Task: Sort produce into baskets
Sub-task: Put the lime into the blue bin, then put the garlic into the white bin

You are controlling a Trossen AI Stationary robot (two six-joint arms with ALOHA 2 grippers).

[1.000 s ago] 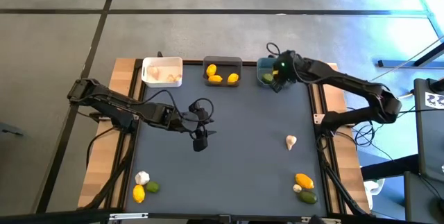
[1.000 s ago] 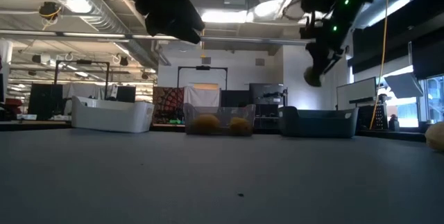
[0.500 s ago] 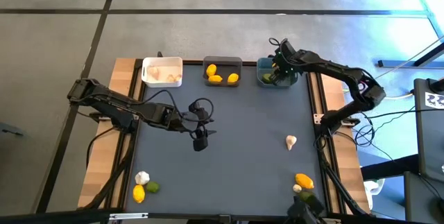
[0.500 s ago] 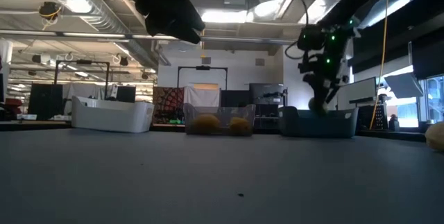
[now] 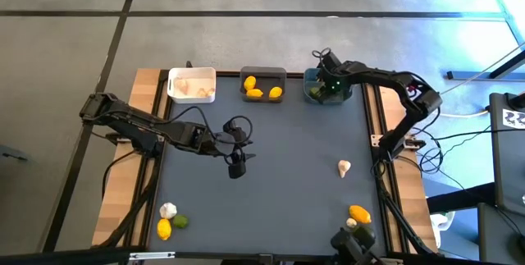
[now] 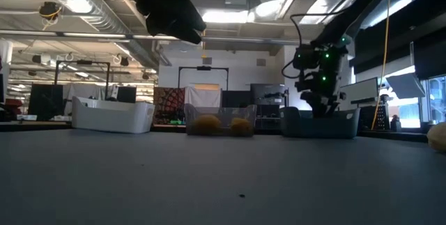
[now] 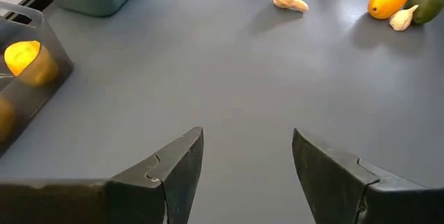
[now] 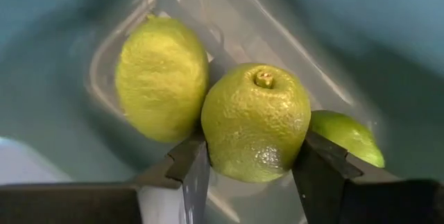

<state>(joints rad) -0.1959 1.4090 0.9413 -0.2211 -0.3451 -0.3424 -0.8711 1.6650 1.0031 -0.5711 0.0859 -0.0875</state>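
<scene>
My right gripper (image 5: 326,87) reaches down into the teal bin (image 5: 314,76) at the table's far right and is shut on a green lime (image 8: 255,120). Two more limes (image 8: 161,78) (image 8: 347,135) lie on the bin's floor beside it. The dark grey bin (image 5: 263,75) holds lemons (image 5: 256,93), and the white bin (image 5: 191,74) holds garlic bulbs (image 5: 197,90). My left gripper (image 5: 236,165) hangs open and empty over the middle of the table, as the left wrist view (image 7: 246,161) also shows. My right gripper pinches the lime between its two fingers, one on each opposite side (image 8: 215,141), with the stem end facing the wrist. The fingers (image 8: 313,161) come from above, pointing down into the teal bin. Whether the lime rests on the bin's floor, I cannot tell.
A garlic bulb (image 5: 344,166) lies alone at the right. A lemon (image 5: 359,212), a garlic bulb (image 5: 351,223) and a lime (image 5: 362,234) lie at the near right. A garlic bulb (image 5: 167,210), a lime (image 5: 180,221) and a lemon (image 5: 164,230) lie at the near left.
My right gripper has gone down from well above the table into the teal bin, carrying the lime with it, and has shifted a little toward the far edge. My left arm has kept still.
</scene>
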